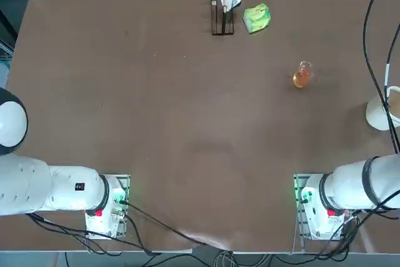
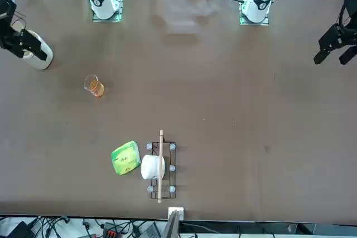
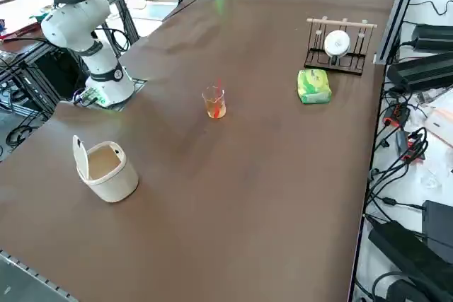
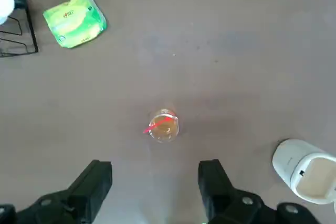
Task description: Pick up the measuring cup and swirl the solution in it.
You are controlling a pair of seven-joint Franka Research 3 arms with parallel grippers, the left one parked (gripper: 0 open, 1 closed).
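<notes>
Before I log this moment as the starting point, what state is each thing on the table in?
measuring cup: upright on the table, untouched
solution: orange, resting in the bottom of the cup
right gripper: open, above the cup, holding nothing
white cup: upright, its lid flipped up
green and yellow pack: lying flat beside the rack
rack: standing, a white round thing in it

I see the measuring cup (image 1: 302,75) standing alone on the table (image 1: 156,123), toward its right edge. Nearer that edge sits a lidded tub (image 1: 382,109). At the far edge stands a rack (image 1: 221,14), with a soft packet (image 1: 257,18) just beside it.
</notes>
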